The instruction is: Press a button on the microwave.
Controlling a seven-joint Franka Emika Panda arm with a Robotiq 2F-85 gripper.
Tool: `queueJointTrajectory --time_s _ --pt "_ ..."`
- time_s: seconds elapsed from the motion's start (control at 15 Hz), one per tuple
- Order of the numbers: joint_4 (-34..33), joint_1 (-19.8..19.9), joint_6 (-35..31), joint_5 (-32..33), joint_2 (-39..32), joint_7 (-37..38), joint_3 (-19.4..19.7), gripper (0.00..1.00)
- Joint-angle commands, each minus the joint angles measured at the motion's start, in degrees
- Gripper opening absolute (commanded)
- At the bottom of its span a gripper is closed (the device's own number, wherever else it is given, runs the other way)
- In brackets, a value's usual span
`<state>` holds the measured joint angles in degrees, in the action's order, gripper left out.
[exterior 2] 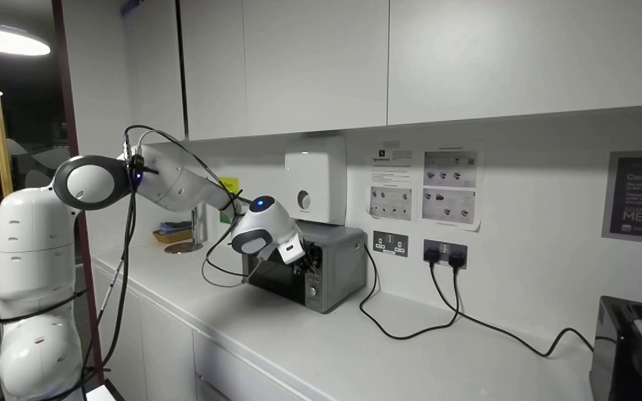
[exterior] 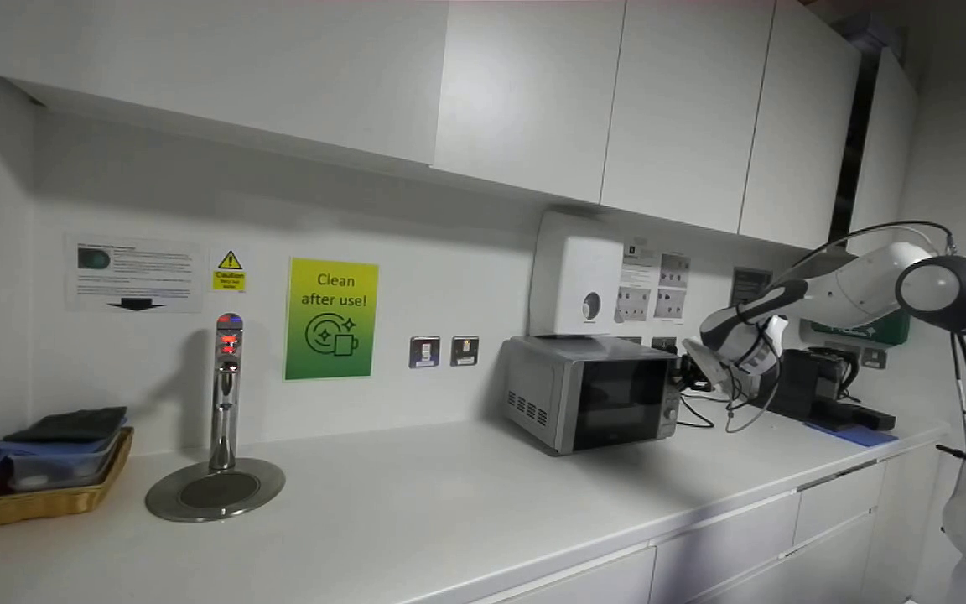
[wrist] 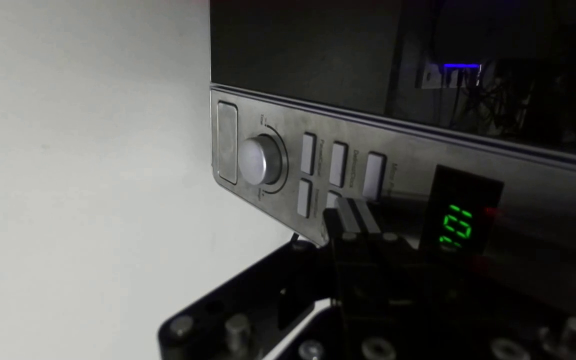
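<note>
The silver-grey microwave (exterior: 537,398) with a dark door stands on the counter against the wall; it also shows in an exterior view (exterior 2: 343,267). In the wrist view its control panel (wrist: 283,125) appears sideways, with a round knob (wrist: 259,160), several rectangular buttons such as a wide button (wrist: 374,175), and a green lit display (wrist: 460,217). My gripper (wrist: 355,215) is shut and empty, its fingertips in front of the panel and partly covering a lower button (wrist: 332,199). I cannot tell whether they touch it. In both exterior views the gripper (exterior: 691,375) (exterior 2: 309,259) is at the panel side of the microwave.
A white dispenser (exterior: 575,277) hangs above the microwave, below wall cabinets (exterior: 525,92). Black cables (exterior 2: 410,336) run along the counter to the wall sockets (exterior 2: 445,253). A black machine (exterior 2: 627,351) stands on the counter. A tap (exterior: 225,403) and a basket (exterior: 51,503) stand farther along.
</note>
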<state>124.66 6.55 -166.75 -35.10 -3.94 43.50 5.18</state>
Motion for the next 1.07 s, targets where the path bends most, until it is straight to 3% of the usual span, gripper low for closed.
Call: queueJointTrajectory --time_s 0.0,1.0 --pt "-1.76 -0.18 -2.34 -2.21 -1.31 -0.84 -0.64 0.00" --pt "-2.90 -0.24 -1.20 -2.95 -1.44 -0.47 0.00 0.00"
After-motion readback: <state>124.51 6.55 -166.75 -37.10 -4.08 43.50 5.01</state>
